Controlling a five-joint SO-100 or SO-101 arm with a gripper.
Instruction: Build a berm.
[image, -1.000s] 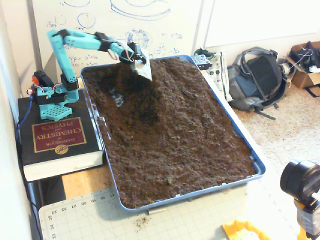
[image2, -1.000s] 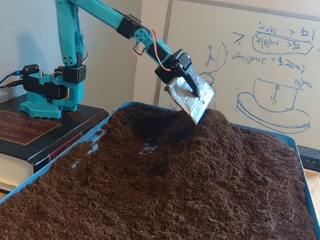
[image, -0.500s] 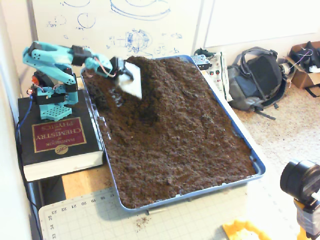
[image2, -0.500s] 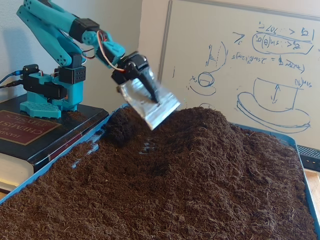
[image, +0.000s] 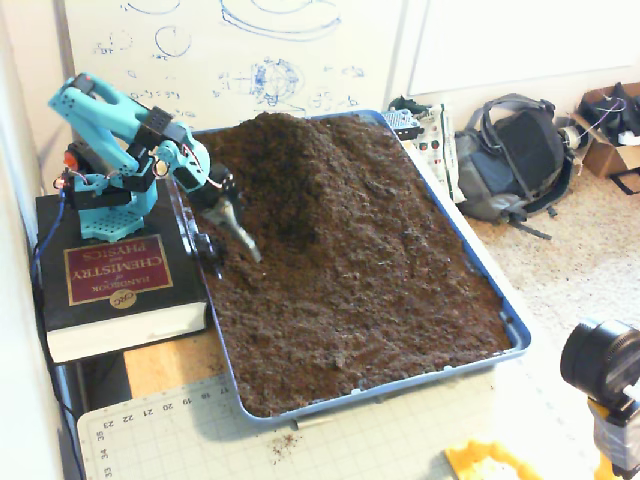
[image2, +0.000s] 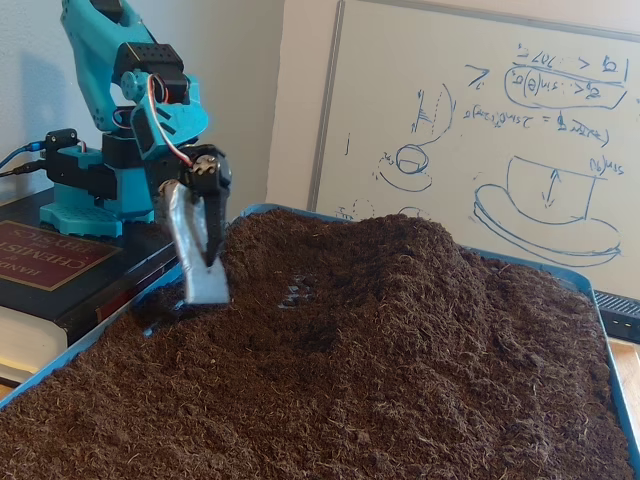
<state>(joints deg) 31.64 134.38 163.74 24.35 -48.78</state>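
Reaching down near the tray's left wall in a fixed view, gripper (image: 243, 243) fitted with a flat silvery blade (image2: 196, 262), tip held above the soil (image: 380, 270). Cannot tell whether the jaws are apart or together; blade covers them in both fixed views. Berm (image: 275, 150) humped at the far end of the tray (image: 520, 335), just beyond the blade, peak well above the flatter soil nearer the camera.

Likely risks, as a judgement: scraping the blade against the tray's left wall (image: 200, 262), being so close to it; flicking soil over that wall onto the book (image: 110, 285) under the arm's base; cutting into the mound's near slope and slumping it rather than adding to it; stalling if pushed too deep.

Open room: wide stretch of soil toward the right and near edges of the tray. Tight room: left wall and the mound's foot. Beyond the tray, backpack (image: 515, 160) and a cutting mat (image: 180, 435), both well apart from the blade.
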